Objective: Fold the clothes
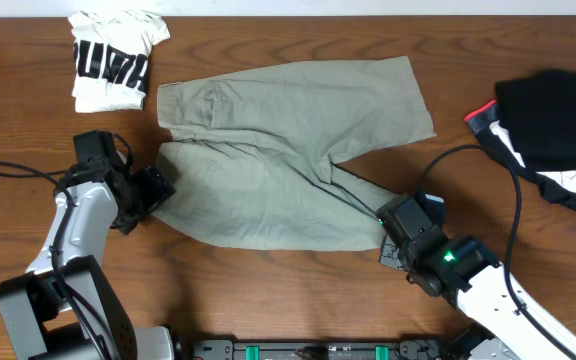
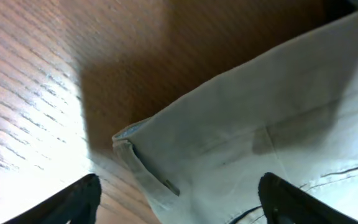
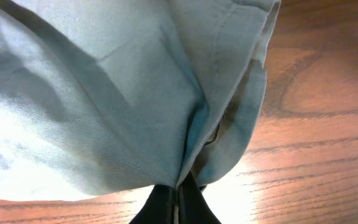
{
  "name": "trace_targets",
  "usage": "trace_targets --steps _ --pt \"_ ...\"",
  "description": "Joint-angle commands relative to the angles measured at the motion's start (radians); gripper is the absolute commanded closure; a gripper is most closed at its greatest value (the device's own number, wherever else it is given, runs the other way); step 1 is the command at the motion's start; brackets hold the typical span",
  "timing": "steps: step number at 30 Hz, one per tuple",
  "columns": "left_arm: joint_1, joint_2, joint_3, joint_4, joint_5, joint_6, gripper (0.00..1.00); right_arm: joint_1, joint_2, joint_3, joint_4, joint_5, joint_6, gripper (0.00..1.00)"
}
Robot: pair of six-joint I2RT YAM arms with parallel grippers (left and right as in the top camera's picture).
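Lying spread across the middle of the wooden bench (image 1: 268, 290), the khaki shorts (image 1: 288, 150) have their waistband to the left and both legs pointing right. The left tool (image 1: 156, 192) sits at the waistband's lower left corner with its fingers (image 2: 79, 199) standing apart, and that corner lies on the bench between them. The right tool (image 1: 388, 225) is at the hem of the leg nearer the robot, its fingers (image 3: 166, 208) pressed together and clamped on a pinch of cloth that bunches at the grip. A folded white printed tee (image 1: 113, 60) lies at the far left, just beyond the waistband. A heap of black clothing (image 1: 553, 120) rests at the right edge, well apart. A black cable (image 1: 516, 230) loops beside the right arm.
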Motion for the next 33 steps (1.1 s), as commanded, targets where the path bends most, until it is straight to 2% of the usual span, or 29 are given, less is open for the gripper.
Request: trace_targets --steps 1,5,8,16,33 --pt "0.006 -0.007 -0.002 -0.014 0.001 0.004 0.11 -0.01 -0.006 0.008 -0.008 0.002 0.012 0.99" --pt "0.006 -0.005 -0.002 -0.037 0.0 -0.043 0.1 -0.01 -0.006 0.008 -0.003 -0.005 0.012 0.99" --pt "0.006 -0.003 -0.002 -0.039 -0.042 -0.065 0.04 -0.01 -0.006 0.008 -0.001 -0.005 0.012 0.99" --pt "0.011 0.014 -0.002 -0.056 -0.075 -0.146 0.04 -0.01 -0.006 0.008 0.004 -0.02 0.012 0.99" --pt "0.011 0.099 -0.002 0.03 -0.074 -0.169 0.05 -0.01 -0.006 0.008 0.011 -0.02 0.004 0.99"
